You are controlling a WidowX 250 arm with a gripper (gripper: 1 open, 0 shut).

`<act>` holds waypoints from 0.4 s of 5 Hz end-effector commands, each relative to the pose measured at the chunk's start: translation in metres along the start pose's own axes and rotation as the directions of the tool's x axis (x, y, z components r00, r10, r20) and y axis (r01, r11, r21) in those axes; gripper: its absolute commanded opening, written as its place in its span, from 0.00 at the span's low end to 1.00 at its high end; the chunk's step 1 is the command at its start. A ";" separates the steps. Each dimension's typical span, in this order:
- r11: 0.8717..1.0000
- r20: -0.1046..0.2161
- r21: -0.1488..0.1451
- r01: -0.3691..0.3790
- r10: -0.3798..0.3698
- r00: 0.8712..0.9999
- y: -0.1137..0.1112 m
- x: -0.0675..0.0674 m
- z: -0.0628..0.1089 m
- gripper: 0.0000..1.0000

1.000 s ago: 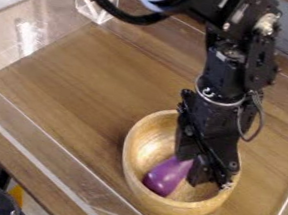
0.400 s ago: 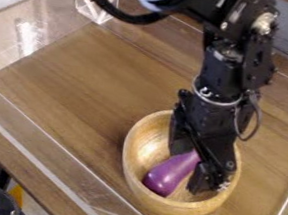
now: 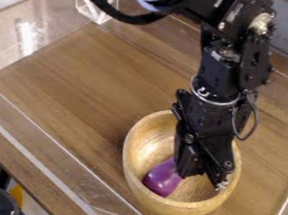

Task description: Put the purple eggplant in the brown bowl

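Observation:
The brown bowl [image 3: 132,156] sits on the wooden table at the lower right of the camera view. The purple eggplant [image 3: 162,178] lies inside it on the bottom, towards the front left. My gripper [image 3: 205,175] points straight down into the bowl, its black fingers pressed together just right of the eggplant and covering the eggplant's right end. Nothing shows between the fingers. The black arm rises from the bowl to the top of the view.
A clear plastic wall [image 3: 45,156] runs along the table's front and left edges, with another clear panel [image 3: 93,7] at the back left. The wooden tabletop [image 3: 83,81] stretches left of the bowl.
The fingers stood apart around the eggplant in the bowl; now they are closed together beside it. The eggplant stays on the bowl's bottom. The arm has kept its place.

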State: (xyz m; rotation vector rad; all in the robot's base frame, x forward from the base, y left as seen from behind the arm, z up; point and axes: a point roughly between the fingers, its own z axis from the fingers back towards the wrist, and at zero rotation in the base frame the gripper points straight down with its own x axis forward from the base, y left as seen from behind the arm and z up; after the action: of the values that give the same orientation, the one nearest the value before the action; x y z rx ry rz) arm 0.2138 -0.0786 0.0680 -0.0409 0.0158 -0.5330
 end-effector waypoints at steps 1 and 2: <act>1.000 0.022 0.003 -0.013 0.013 1.000 0.004 0.002 0.005 0.00; 1.000 0.018 -0.002 -0.019 0.019 1.000 0.004 0.001 0.004 0.00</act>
State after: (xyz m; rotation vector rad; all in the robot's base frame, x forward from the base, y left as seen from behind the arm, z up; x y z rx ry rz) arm 0.2133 -0.0760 0.0671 -0.0460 0.0202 -0.5203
